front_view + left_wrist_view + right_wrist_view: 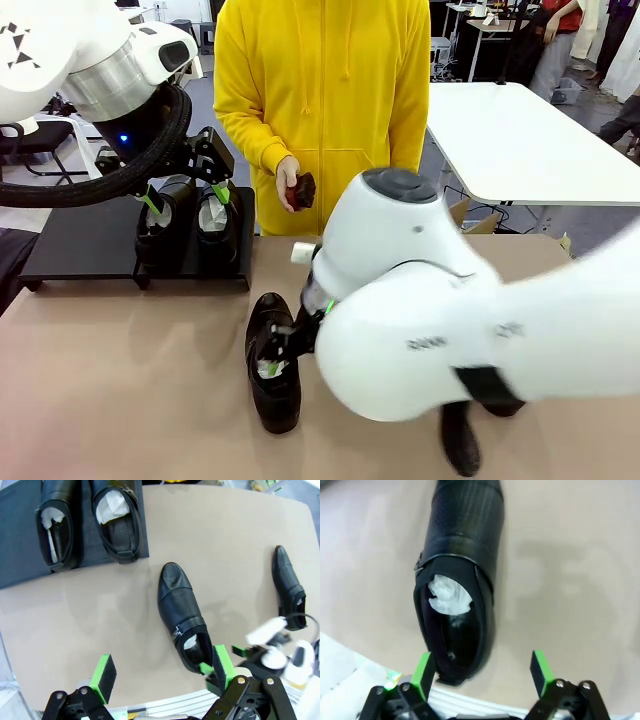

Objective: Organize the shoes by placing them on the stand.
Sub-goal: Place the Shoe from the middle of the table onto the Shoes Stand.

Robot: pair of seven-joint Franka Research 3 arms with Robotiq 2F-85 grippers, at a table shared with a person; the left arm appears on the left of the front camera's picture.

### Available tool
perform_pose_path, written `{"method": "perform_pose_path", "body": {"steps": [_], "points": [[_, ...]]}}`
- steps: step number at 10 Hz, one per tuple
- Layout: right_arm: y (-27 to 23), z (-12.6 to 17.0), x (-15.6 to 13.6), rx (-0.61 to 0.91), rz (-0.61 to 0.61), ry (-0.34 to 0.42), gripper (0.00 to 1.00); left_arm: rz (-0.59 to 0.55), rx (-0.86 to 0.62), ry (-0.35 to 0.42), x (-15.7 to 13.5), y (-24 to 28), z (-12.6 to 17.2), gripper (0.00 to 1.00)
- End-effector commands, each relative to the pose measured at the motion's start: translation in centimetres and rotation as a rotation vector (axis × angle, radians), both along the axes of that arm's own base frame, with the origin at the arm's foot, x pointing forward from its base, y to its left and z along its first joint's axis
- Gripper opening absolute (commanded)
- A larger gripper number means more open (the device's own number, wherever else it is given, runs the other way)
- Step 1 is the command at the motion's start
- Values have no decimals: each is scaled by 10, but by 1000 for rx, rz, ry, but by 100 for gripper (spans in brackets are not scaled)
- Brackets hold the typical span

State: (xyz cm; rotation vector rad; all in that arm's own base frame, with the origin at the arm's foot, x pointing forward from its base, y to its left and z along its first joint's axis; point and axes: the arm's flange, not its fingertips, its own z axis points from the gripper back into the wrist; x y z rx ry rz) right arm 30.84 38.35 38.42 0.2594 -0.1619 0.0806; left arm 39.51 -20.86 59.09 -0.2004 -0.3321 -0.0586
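Two glossy black shoes (160, 228) (216, 225) stuffed with white paper stand side by side on the right end of the low black stand (80, 240). My left gripper (186, 197) hovers open short of them; in the left wrist view its green pads (102, 676) are spread wide, high over the table. A third shoe (272, 365) lies on the beige table. My right gripper (481, 672) is open right over its heel (455, 655), one pad at the heel's edge. The fourth shoe (289, 587) lies farther right, mostly hidden by my right arm in the front view.
A person in a yellow hoodie stands at the far edge, holding a small dark brown brush (300, 190). The left half of the stand (20, 555) is bare. My right arm (450, 330) spans the front right of the table. A white table (520, 140) stands behind.
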Motion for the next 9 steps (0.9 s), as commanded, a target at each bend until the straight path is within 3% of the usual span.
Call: {"method": "perform_pose_path", "body": {"steps": [1, 4, 5, 7, 8, 9], "points": [[-35, 69, -38, -10, -26, -143, 100, 1, -5, -6, 0, 1, 1, 100], [-86, 136, -85, 74, -10, -302, 100, 1, -5, -6, 0, 1, 1, 100], [-112, 150, -97, 49, -67, -332, 100, 1, -5, -6, 0, 1, 1, 100], [-156, 161, -112, -42, -383, -342, 100, 0, 0, 0, 0, 0, 0, 100], [-172, 161, -119, -22, -524, -371, 100, 20, -49, 77, -9, -26, -15, 100], [-192, 157, -125, -17, -671, -357, 100, 115, -96, 184, -16, -45, -32, 100]]}}
